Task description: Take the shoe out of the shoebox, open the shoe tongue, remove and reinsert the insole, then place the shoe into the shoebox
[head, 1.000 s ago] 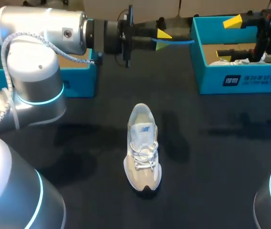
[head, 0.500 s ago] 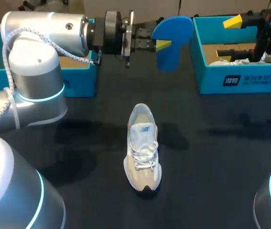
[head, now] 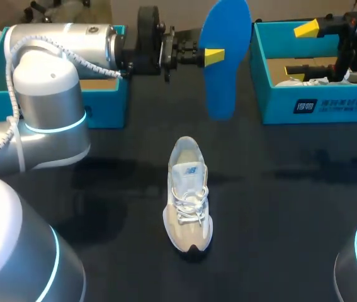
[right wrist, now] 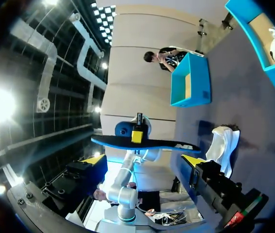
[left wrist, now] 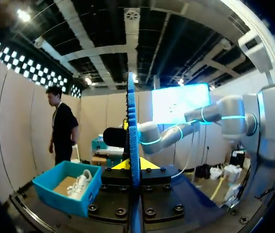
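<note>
Clamping the upright blue insole (head: 226, 75), left pincer (head: 218, 56), beyond the shoe (head: 187, 195).

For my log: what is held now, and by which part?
The left gripper pinches the blue insole at one long edge, near mid-length. The right gripper holds nothing.

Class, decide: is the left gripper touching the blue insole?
Touching. In the left wrist view the blue insole stands edge-on, pinched between the fingers of the left gripper; the head view shows a yellow tip against its face.

A black table top (head: 291, 220), soft shadows lying across it
</note>
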Controlling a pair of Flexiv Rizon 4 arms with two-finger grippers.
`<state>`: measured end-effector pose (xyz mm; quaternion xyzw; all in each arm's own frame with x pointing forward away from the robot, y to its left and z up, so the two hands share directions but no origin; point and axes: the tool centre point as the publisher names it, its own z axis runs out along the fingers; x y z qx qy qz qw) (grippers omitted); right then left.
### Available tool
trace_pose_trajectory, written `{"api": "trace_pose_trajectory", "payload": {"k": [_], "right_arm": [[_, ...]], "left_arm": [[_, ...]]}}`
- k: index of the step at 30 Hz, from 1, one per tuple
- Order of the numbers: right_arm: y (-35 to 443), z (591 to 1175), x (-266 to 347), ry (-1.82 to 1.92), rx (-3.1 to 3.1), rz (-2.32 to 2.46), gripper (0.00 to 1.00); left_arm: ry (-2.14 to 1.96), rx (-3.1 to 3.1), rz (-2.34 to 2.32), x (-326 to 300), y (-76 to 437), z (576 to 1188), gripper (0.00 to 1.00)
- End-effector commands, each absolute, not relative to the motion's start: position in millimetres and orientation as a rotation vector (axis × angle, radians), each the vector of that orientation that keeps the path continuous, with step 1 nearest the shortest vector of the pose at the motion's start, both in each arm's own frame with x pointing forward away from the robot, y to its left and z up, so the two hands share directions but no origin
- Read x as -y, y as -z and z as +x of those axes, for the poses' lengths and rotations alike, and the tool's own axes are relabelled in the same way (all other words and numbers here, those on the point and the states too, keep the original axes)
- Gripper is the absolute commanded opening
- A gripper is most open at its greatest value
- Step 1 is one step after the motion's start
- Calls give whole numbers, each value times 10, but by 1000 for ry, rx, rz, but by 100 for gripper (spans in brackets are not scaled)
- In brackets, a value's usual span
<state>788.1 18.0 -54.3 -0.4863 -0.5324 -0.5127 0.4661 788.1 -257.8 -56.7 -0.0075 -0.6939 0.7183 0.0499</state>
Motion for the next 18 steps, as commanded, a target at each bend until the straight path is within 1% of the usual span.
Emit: {"api": "trace_pose_trajectory", "payload": {"k": [1, 4, 7, 12, 18], "right_arm": [[541, 7878, -189, 1258, 1307, -1197, 100], [541, 7878, -189, 1258, 1307, -1197, 100], [541, 7878, -189, 1258, 1307, -1197, 100], [541, 7878, -189, 1258, 1307, -1197, 100], [541, 7878, -189, 1258, 1307, -1197, 100]], "left_arm": [[-1337, 1718, 936, 2597, 552, 7879, 0], [-1106, 1544, 1116, 2601, 547, 7903, 0], [-825, 1208, 1253, 2625, 536, 7921, 0], [-702, 1019, 1290, 2628, 507, 7932, 0], [-702, 1019, 1290, 2628, 507, 7932, 0]]}}
